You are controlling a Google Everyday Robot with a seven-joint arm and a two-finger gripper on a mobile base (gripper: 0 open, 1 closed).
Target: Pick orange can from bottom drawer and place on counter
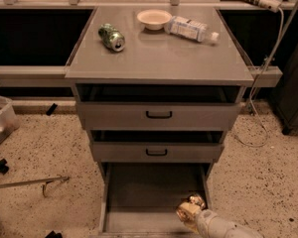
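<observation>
The orange can point(189, 207) shows as a shiny orange-gold lump at the tip of my white arm. It sits over the front right corner of the open bottom drawer point(139, 192). My gripper point(192, 213) is wrapped around the can and comes in from the lower right. The rest of the drawer's flat grey floor is bare. The counter point(159, 58) is the grey worktop above the three drawers.
On the counter lie a green can point(112, 36) on its side, a white bowl point(154, 19) and a plastic bottle point(191, 29). The two upper drawers point(158, 115) stand slightly open. A cable point(258, 108) hangs at the right. A metal rod point(25, 183) lies on the speckled floor at the left.
</observation>
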